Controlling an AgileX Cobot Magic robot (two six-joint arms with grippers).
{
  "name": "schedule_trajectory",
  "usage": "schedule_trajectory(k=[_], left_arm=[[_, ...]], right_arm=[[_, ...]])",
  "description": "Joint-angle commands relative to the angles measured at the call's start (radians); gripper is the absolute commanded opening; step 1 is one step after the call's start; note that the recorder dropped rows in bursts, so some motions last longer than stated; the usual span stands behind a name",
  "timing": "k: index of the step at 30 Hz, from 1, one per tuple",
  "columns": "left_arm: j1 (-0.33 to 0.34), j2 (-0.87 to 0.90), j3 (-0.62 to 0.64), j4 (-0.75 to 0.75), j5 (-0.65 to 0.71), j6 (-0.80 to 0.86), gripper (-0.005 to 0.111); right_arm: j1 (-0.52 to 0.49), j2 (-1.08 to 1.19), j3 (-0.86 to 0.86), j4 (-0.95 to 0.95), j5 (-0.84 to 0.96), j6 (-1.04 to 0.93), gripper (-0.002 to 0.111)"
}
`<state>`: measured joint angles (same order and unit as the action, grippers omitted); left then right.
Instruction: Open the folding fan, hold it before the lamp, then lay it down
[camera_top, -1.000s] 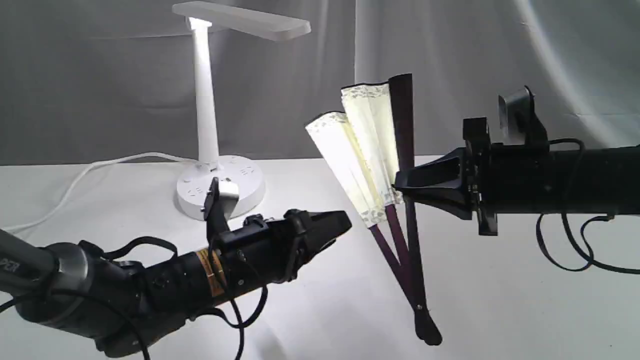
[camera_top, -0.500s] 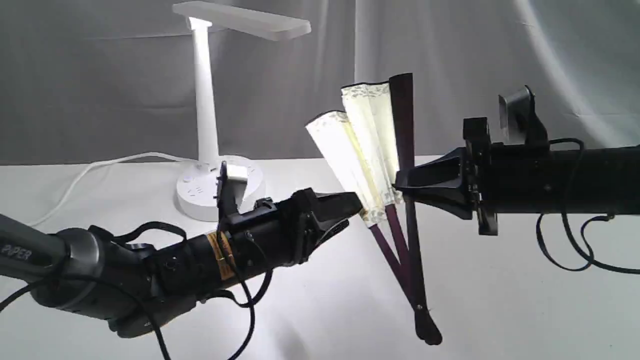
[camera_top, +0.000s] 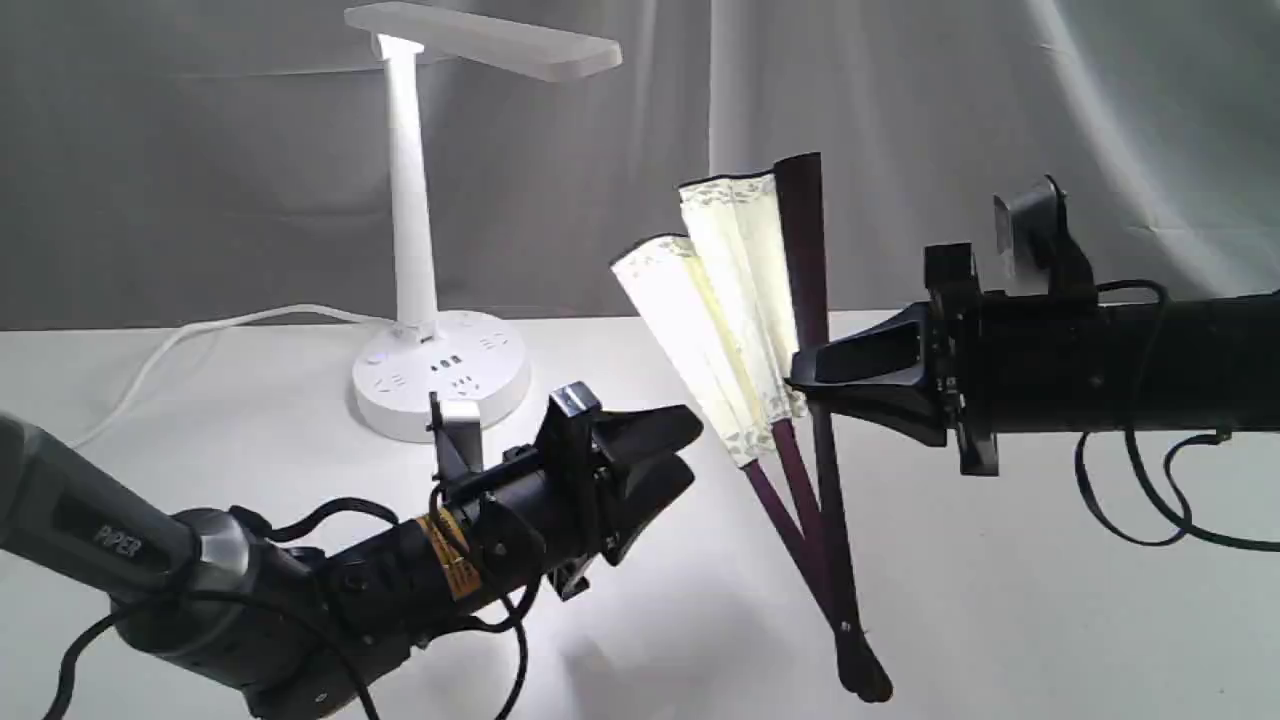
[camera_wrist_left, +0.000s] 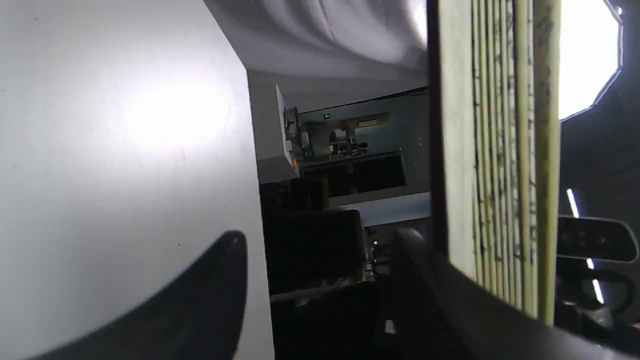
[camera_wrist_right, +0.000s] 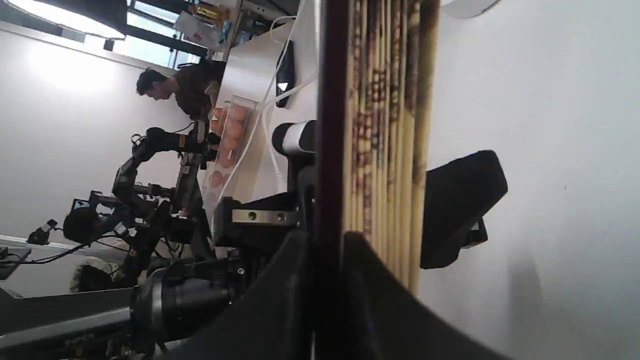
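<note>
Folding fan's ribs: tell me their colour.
The ribs are dark maroon, clearest in the exterior view.

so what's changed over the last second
The left pincer rose to the folding fan's leaf edge, then rolled and backed off slightly, open, gripping nothing. The right pincer stays shut on the dark guard; fan and lamp hardly moved.

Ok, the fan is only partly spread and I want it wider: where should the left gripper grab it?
Probably the free leftmost pleat stack of the folding fan, near its lower edge, approached from the left. The right gripper pins the opposite dark guard, and that stack leans toward the open left gripper.
</note>
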<state>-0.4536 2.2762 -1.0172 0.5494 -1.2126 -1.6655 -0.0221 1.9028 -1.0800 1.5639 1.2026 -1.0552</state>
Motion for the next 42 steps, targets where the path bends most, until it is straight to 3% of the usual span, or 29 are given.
schedule_trajectory(k=[1,8,14,25,32,42], left_arm=[[-0.003,-0.012,-0.041,0.049,-0.009,-0.107,0.045],[0.014,-0.020,-0.081,0.118,-0.009,-0.112,0.045],[0.072,-0.020,-0.081,0.150,-0.009,-0.161,0.045],[0.059,-0.054,-0.097,0.159,-0.009,-0.139,0.045],[0.007,-0.052,-0.188,0.158,-0.009,-0.126,0.045],[0.049,-0.052,-0.184,0.240,-0.009,-0.139,0.045]], right_arm=[[0.002,-0.012,0.002,0.002,0.018,-0.014,0.000],[0.000,-0.012,0.002,0.073,0.018,-0.048,0.000],[-0.025,-0.012,0.002,0.130,0.018,-0.070,0.000],[-0.025,-0.012,0.002,0.069,0.002,-0.070,0.000],[0.013,-0.012,0.002,0.051,-0.011,-0.070,0.000],[0.007,-0.012,0.002,0.071,-0.009,-0.070,0.000]])
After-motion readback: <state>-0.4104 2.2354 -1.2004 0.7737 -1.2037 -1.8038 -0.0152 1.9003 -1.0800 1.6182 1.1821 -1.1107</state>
